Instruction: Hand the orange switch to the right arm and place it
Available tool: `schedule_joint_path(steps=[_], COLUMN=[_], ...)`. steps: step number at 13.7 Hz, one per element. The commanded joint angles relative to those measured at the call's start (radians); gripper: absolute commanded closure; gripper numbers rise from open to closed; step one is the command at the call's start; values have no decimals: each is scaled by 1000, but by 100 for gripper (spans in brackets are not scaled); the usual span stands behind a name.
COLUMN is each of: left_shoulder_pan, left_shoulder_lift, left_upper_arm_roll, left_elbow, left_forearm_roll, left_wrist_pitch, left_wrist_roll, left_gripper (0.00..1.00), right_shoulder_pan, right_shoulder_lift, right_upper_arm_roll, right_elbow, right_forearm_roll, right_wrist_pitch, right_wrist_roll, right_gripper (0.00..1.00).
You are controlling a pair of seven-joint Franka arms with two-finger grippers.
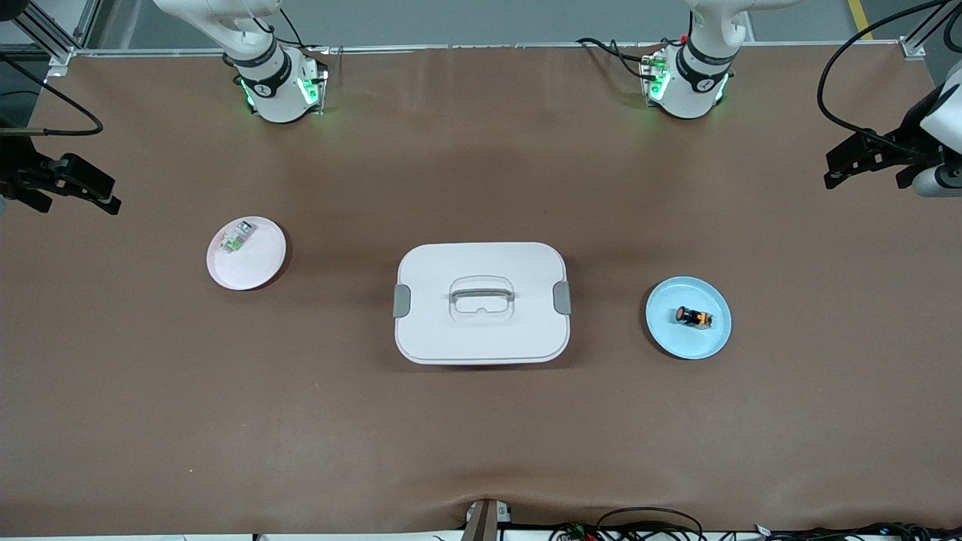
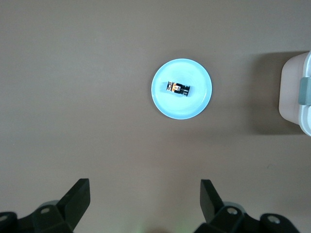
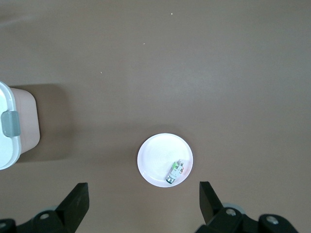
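The orange switch (image 1: 693, 317) lies on its side on a light blue plate (image 1: 680, 342) toward the left arm's end of the table. It also shows in the left wrist view (image 2: 178, 88), on the same plate (image 2: 187, 107). My left gripper (image 1: 836, 169) is open and empty, held high past that end of the table; in its own view (image 2: 145, 194) the plate lies well apart from it. My right gripper (image 1: 105, 194) is open and empty, held high at the right arm's end; its own view (image 3: 143, 196) shows only table between its fingers.
A white lidded container (image 1: 481, 338) with a handle stands mid-table, its edge showing in both wrist views (image 2: 296, 92) (image 3: 7, 145). A pale pink plate (image 1: 255, 270) (image 3: 153, 160) toward the right arm's end holds a grey-white and green small part (image 1: 236, 237) (image 3: 175, 171).
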Motion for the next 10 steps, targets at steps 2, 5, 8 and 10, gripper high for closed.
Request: schedule_joint_path(steps=[2,5,8,10], left_shoulder_pan=[5,2,2,2], left_shoulder_lift=[3,0,-5,-3], left_upper_arm_roll=[-7,-7,-8,-7], left_elbow=[-17,-77,-144,-210], left_forearm_roll=[6,6,3,3], left_wrist_pitch=[-2,41,110,185], left_wrist_roll=[7,8,8,8], left_gripper=[0,0,0,0], right_shoulder_pan=[-3,3,3,1], right_shoulder_lift=[-12,-11,-11,-11], right_upper_arm_roll=[2,3,5,6], right_elbow=[-13,-13,-8,-10], right_forearm_roll=[-23,-24,-27,-32], right_wrist_pitch=[6,18,26,18], right_wrist_roll=[11,12,12,12], right_gripper=[0,0,0,0])
